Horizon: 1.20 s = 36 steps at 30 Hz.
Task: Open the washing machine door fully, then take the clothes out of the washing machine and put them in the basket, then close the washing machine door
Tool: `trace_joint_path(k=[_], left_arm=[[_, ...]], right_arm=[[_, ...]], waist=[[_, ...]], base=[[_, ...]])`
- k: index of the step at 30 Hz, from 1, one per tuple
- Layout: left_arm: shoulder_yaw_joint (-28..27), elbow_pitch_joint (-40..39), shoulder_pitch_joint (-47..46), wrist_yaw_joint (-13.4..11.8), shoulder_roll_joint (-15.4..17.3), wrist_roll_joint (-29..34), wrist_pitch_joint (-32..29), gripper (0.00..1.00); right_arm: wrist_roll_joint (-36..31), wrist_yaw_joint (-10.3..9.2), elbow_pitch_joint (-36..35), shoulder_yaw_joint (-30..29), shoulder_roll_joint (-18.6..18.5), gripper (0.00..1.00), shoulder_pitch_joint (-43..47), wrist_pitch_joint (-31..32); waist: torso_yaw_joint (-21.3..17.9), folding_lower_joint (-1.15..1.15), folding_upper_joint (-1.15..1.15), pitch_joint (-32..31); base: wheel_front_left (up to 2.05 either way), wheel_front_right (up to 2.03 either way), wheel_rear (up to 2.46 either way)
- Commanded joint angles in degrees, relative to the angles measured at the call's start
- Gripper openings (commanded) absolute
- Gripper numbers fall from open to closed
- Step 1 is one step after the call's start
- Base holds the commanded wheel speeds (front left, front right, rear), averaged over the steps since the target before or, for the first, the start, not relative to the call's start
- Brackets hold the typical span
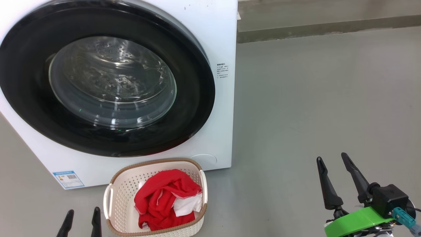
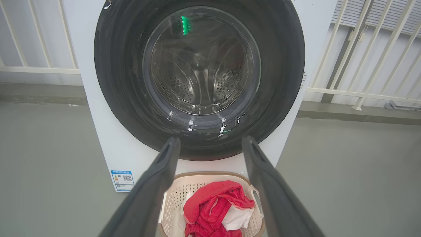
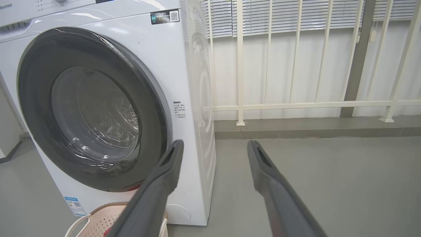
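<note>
A: Entry one: clothes (image 1: 164, 200), a single red-and-white heap, pieces uncountable, in our one basket (image 1: 121, 197) on the floor by the washer's (image 1: 217, 39) front edge.
B: We judge them soft and light; pinch a raised fold. One door (image 1: 29, 82), shut, stiff; take its rim. Left gripper (image 1: 83, 211) and right gripper (image 1: 331, 157) gape, empty.

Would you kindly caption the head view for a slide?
Washing machine door shut, clothes in the basket, left gripper and right gripper open and empty.
</note>
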<state>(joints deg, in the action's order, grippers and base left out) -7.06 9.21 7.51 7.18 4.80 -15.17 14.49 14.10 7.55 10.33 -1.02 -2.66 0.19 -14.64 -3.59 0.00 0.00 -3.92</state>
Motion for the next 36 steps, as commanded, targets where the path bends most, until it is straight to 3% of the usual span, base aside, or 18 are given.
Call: trace_joint_path(k=[1, 6, 7, 15, 19, 24, 36], left_arm=[[-1.9, -1.5, -0.8, 0.3, 0.6, 0.4, 0.5, 1.0], [-1.9, -0.9, -0.9, 0.3, 0.6, 0.7, 0.5, 1.0], [0.0, 0.3, 0.5, 0.0, 0.0, 0.3, 0.0, 0.0], [0.2, 3.9, 0.7, -0.1, -1.3, -1.1, -0.9, 0.0], [0.2, 3.8, 0.2, -0.1, -1.3, -3.6, -1.6, 0.0], [0.3, 3.8, -0.3, 0.0, -1.3, -6.7, -2.4, 0.0], [0.4, 3.9, -1.7, 0.0, -1.4, -14.1, -4.3, 0.0]], right_arm=[[0.2, -0.06, -1.7, 1.4, -0.2, 1.0, -0.7, -0.4], [-0.3, -0.06, -1.7, 1.2, -0.2, 1.0, 0.0, -0.4], [-0.2, 0.0, -0.1, -0.1, 0.0, 0.0, 1.1, 0.0], [1.3, 0.0, 3.2, 0.0, 0.7, 0.0, 2.8, 0.4], [3.9, 0.0, 3.1, -0.2, 0.6, 0.0, 2.5, 1.1], [7.0, -0.01, 3.1, -0.4, 0.6, 0.0, 2.2, 1.9], [14.5, -0.01, 3.2, -0.9, 0.5, 0.0, 1.3, 3.9]], waist=[[0.1, 0.0, 0.0, -0.1], [0.6, 0.0, 0.0, -0.3], [0.6, 0.0, 0.0, -0.3], [0.6, 0.01, 0.0, -0.3], [0.8, 0.13, 0.0, -0.2], [0.9, 0.01, 0.0, 0.0], [1.2, 0.0, 0.0, 0.5]], base=[[0.0, 0.0, 0.0], [0.0, 0.0, 0.0], [0.0, 0.0, 0.0], [0.0, 0.0, 0.0], [0.0, 0.0, 0.0], [0.0, 0.0, 0.0], [0.0, 0.0, 0.0]])
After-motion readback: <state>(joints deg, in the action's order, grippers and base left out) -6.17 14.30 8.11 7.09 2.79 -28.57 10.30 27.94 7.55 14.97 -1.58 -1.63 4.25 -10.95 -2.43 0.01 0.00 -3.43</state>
